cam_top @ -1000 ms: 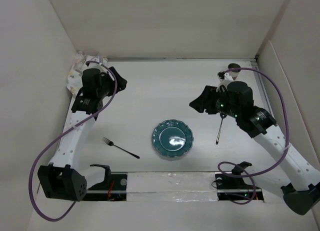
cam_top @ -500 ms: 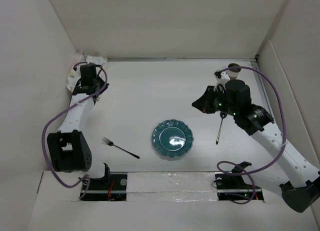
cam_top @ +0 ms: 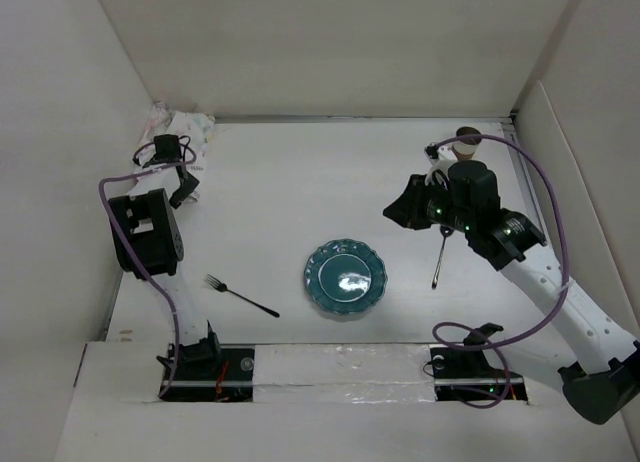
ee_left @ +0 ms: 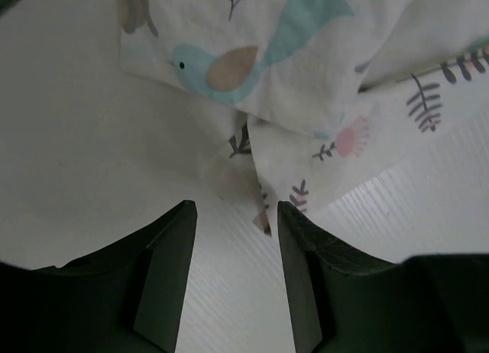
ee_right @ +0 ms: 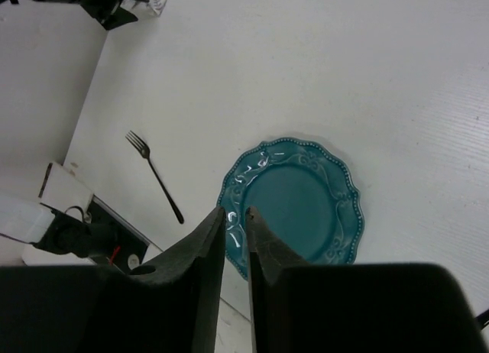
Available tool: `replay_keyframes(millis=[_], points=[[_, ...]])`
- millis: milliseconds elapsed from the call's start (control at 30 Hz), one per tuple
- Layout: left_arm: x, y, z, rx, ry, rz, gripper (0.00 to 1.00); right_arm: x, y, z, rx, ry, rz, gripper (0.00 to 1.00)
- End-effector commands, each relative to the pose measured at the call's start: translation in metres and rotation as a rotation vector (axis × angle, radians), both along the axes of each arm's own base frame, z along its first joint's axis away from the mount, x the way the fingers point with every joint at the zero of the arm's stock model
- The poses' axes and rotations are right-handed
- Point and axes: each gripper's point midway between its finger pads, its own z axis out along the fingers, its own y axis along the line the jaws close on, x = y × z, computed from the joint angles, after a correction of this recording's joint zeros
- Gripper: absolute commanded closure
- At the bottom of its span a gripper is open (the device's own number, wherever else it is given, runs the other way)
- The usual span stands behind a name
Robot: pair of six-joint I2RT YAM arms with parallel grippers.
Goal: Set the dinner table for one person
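1. Left jaws spread, just short of the crumpled floral placemat (ee_left: 306, 78) in the far left corner of the white worktop (cam_top: 300, 182);
2. Right jaws barely parted, high above the teal plate (ee_right: 294, 200); fork (cam_top: 241, 295) lies left of the plate, spoon (cam_top: 439, 260) right

Setting: a robotics laboratory test cell, not a home. Plain white panel walls (cam_top: 340, 42) enclose the white table (cam_top: 300, 172) on the upper, left and right sides of the top view. Two white-and-black robot arms (cam_top: 545, 277) are bolted along the lower edge. Loose purple cables (cam_top: 566, 237) feed them, and a taped mounting rail (cam_top: 340, 362) runs between their bases.
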Motion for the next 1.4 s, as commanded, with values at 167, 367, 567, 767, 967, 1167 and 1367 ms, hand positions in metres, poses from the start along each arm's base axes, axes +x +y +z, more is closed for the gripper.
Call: replay_keyframes(millis=[167, 367, 567, 767, 967, 1167, 1367], points=[[0.031, 0.012, -0.004, -0.023, -0.018, -0.014, 0.58, 0.011, 0.017, -0.002, 0.001, 0.003, 0.074, 0.72], [0.044, -0.013, -0.009, -0.026, -0.037, -0.095, 0.58, 0.013, 0.031, -0.003, 0.0, 0.004, 0.105, 0.72], [0.054, -0.044, -0.009, -0.105, -0.074, -0.187, 1.0, 0.012, 0.038, -0.006, 0.007, 0.014, 0.106, 0.72], [0.076, -0.142, 0.064, -0.162, -0.264, -0.473, 1.0, 0.023, 0.036, -0.004, -0.004, -0.004, 0.044, 0.82], [0.056, -0.283, 0.099, -0.26, -0.312, -0.839, 1.0, 0.038, 0.028, 0.012, -0.032, -0.05, -0.03, 0.91], [0.017, -0.32, 0.087, -0.222, -0.189, -1.021, 0.39, 0.047, 0.015, 0.008, -0.073, -0.043, -0.119, 0.63], [-0.015, -0.287, 0.105, -0.152, -0.256, -0.867, 0.44, 0.06, 0.008, -0.018, -0.098, 0.015, -0.185, 0.49]])
